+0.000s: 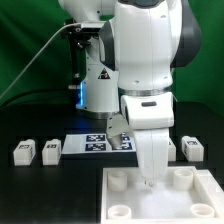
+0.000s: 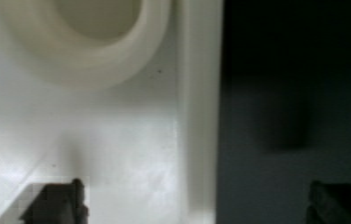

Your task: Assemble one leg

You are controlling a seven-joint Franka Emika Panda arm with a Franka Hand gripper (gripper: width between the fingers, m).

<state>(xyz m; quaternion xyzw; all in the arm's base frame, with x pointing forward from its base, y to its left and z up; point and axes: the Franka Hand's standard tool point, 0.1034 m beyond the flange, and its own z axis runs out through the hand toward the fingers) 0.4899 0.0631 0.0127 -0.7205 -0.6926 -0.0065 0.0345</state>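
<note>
The hand [image 1: 150, 183] hangs low over the white tray [image 1: 150, 207], with its fingers [image 2: 55, 202] spread wide and empty. On the black bench [image 1: 45, 190], the first leg [image 1: 22, 152] and second leg [image 1: 50, 150] lie at the exterior view's left. The third leg [image 1: 192, 150] and fourth leg lie at its right. All four are apart from the hand.

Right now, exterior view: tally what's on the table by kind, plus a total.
Legs: 4 in view (the arm partly hides one)
Tray: 1
Marker board: 1
Total: 6
</note>
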